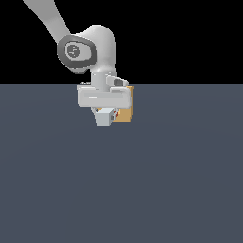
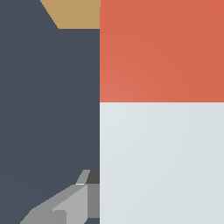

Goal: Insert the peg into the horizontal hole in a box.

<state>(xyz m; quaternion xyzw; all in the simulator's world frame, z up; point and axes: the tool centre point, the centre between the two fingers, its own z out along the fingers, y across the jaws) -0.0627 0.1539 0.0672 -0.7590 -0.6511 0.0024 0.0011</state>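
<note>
My gripper (image 1: pixel 105 112) is shut on the peg (image 1: pixel 105 117), whose pale grey-white end faces the exterior camera. In the wrist view the peg (image 2: pixel 162 131) fills most of the picture, pale near the hand and orange-red at the far end. One grey finger (image 2: pixel 65 205) shows beside it. The tan box (image 1: pixel 125 113) stands just behind the gripper, mostly hidden by it. A corner of the box also shows in the wrist view (image 2: pixel 76 13), beyond the peg's orange-red end. The hole is hidden in both views.
The dark grey-blue floor (image 1: pixel 142 190) spreads around the box. The white arm (image 1: pixel 90 47) rises toward the exterior view's upper left.
</note>
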